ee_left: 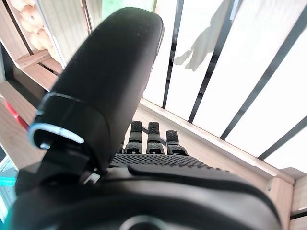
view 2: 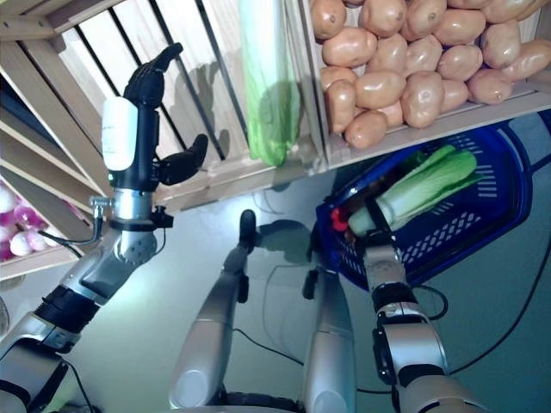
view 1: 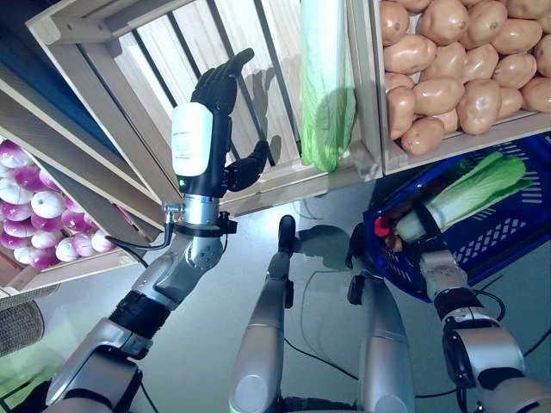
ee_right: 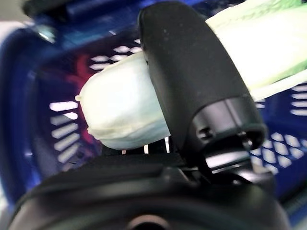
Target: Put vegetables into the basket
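Observation:
My right hand is shut on a long pale cabbage with a white stem and green leaves. It holds the cabbage tilted over the blue plastic basket, which stands on the floor. In the right wrist view my thumb is curled over the white stem. A red vegetable lies in the basket by the hand. My left hand is raised in front of a slatted wooden crate. Its fingers are straight and open, holding nothing, as the left wrist view also shows.
The wooden stand's crates rise behind both hands, and their front ledge runs just under the left hand. A long green leafy vegetable lies in the crate to the right of the left hand. Grey floor lies to the left of the basket.

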`<state>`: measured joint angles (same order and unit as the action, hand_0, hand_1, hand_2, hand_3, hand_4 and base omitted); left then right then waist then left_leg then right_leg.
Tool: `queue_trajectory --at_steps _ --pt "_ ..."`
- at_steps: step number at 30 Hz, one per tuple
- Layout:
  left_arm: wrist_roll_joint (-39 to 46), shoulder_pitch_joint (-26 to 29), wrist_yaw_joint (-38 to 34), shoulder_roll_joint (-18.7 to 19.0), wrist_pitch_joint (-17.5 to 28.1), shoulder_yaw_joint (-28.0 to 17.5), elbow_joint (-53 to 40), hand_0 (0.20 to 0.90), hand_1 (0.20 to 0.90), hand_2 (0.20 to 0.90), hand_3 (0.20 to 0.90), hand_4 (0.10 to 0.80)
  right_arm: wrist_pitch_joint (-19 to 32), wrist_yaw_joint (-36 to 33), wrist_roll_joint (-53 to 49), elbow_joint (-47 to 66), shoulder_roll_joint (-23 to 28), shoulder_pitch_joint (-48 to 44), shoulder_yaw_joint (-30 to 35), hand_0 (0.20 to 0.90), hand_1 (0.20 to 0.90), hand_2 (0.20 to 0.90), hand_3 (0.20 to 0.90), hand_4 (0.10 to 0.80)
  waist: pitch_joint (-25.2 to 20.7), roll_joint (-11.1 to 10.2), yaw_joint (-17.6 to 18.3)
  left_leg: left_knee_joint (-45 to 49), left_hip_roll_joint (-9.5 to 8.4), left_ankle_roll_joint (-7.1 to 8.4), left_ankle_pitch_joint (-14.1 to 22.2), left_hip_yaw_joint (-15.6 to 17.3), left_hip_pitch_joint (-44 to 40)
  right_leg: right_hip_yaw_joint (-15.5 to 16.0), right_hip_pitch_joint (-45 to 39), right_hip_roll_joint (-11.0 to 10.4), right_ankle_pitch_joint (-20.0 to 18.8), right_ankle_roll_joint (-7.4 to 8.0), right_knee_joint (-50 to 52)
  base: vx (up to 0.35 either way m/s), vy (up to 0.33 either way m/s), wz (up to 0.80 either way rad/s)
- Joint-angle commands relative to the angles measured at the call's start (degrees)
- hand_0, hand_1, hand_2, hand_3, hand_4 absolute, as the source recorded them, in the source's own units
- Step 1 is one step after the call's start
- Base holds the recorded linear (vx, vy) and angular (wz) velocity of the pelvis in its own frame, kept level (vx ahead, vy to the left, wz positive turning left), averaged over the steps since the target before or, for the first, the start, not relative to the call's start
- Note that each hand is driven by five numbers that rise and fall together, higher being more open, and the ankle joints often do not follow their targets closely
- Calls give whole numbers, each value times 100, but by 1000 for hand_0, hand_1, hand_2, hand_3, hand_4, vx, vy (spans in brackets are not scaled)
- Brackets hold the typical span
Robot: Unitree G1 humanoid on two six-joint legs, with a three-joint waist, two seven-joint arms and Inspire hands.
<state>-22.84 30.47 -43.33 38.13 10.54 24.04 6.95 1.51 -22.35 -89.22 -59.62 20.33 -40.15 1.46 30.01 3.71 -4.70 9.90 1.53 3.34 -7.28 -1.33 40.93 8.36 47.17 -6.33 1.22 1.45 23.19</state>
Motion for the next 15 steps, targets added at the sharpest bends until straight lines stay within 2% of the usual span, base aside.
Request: queue_trajectory --at_steps 1,4,5,6,7,12,15 --pt "-315 418 -542 -33 169 -231 -480 900 900 900 900 800 -44 33 -678 -142 388 260 52 300 300 300 300 400 -22 202 60 443 -477 -104 168 -60 367 21 -380 17 -458 216 -568 0 0 0" --pt "-472 475 -678 54 7 -171 -436 900 900 900 900 800 -39 -63 -1035 -339 367 253 171 300 300 300 300 400 -22 261 67 445 -487 -107 233 -31 293 16 -425 25 -381 220 -529 2 10 0" --pt "-555 547 -612 135 1 -155 -413 900 900 900 900 800 -20 -112 -1113 -385 362 230 234 509 509 509 509 540 -22 282 76 452 -487 -102 182 -21 327 17 -385 21 -437 211 -526 0 0 0" --pt "-555 594 -528 194 -19 -136 -433 900 900 900 900 800 1 -165 -1124 -379 357 226 253 813 813 813 813 742 -22 293 82 473 -487 -100 186 -20 331 13 -378 17 -439 212 -509 -7 35 -1" --pt "-714 633 -398 306 -100 -132 -480 900 900 900 900 800 43 -265 -1110 -356 387 231 276 900 900 900 900 800 -22 311 90 487 -488 -94 190 -14 326 10 -380 14 -436 211 -497 28 45 -1" --pt "-1057 695 -158 932 -455 -215 -770 900 900 900 900 800 163 -352 -956 -117 545 413 346 900 900 900 900 800 -22 372 140 486 -458 -94 188 64 292 -25 -378 21 -436 196 -470 27 57 -1" --pt "-1648 751 158 1292 -565 -284 -827 900 900 900 900 800 321 -436 -694 80 582 576 379 900 900 900 900 800 -22 377 183 538 -455 -96 262 105 232 -63 -417 20 -374 202 -417 18 43 -2"
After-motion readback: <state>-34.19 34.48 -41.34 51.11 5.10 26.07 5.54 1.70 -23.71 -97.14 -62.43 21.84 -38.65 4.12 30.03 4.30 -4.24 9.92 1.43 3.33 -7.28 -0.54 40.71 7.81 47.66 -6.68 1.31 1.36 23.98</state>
